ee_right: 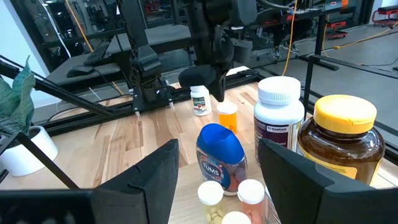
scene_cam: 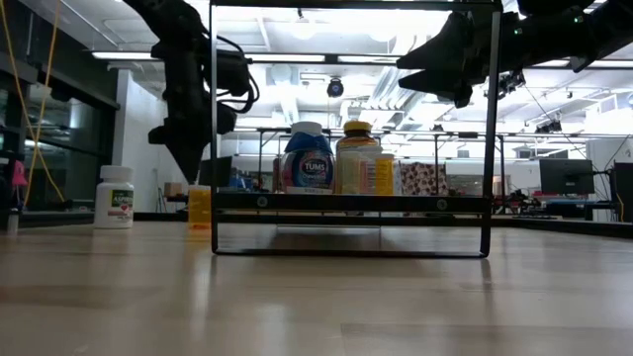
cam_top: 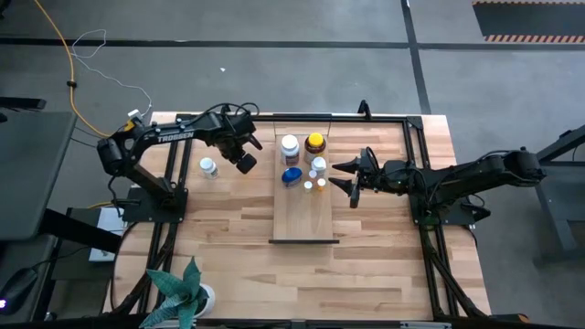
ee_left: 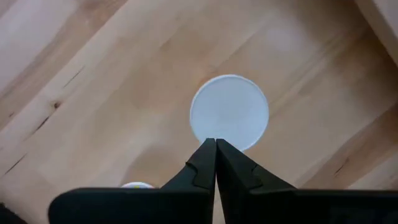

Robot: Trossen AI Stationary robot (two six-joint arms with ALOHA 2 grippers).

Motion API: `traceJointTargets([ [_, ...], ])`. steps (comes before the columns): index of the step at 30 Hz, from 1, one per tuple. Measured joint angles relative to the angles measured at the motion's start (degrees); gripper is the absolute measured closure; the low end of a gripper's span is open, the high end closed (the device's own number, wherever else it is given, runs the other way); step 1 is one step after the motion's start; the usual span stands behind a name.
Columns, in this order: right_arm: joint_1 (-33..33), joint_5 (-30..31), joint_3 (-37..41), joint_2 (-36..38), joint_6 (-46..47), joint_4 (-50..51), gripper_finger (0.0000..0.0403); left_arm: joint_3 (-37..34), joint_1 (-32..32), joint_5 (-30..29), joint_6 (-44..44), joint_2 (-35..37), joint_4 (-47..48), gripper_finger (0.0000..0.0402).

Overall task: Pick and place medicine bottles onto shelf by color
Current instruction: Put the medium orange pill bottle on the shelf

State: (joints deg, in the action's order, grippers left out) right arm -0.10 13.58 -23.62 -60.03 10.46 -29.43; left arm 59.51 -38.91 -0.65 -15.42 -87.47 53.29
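The shelf (cam_top: 304, 215) is a light wood plank lying mid-table. On its far end stand a white bottle (cam_top: 290, 146), an amber bottle with a yellow cap (cam_top: 315, 143), a blue-capped bottle (cam_top: 291, 175) and tiny white-capped ones (cam_top: 315, 183). To the shelf's left, a small orange bottle with a white cap (ee_left: 229, 112) stands on the table. My left gripper (ee_left: 216, 144) hangs shut just above it, pointing down. Another white bottle (cam_top: 208, 167) stands farther left. My right gripper (cam_top: 352, 178) is open and level at the shelf's right side, pointing at the bottles (ee_right: 219, 152).
A black metal frame (cam_top: 416, 119) runs along the table's far and side edges, and the shelf's own bar (scene_cam: 346, 202) crosses the low view in front of the bottles. A potted plant (cam_top: 183, 294) stands at the near left corner. The shelf's near half is bare wood.
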Motion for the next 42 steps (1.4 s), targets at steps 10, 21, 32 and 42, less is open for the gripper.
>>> traceJointTargets([
  [10,0.0,0.0,0.0,0.0,0.0,-0.02,0.0192,-0.02,0.83,-1.27,-0.42,-1.56,-2.29,0.0401],
  [21,-0.01,0.0,0.0,0.0,0.02,-0.02,0.0192,-0.79,0.81,-2.6,-0.54,-1.72,-2.18,0.0401],
  [32,0.0,-0.02,0.0,0.0,0.02,-0.02,0.0192,0.28,0.81,-2.16,-0.9,-1.74,-3.16,0.0401],
  [42,-0.02,-0.01,0.0,-0.01,0.02,-0.02,0.0192,4.7,0.81,-2.13,-0.88,-1.92,-3.41,0.0401],
])
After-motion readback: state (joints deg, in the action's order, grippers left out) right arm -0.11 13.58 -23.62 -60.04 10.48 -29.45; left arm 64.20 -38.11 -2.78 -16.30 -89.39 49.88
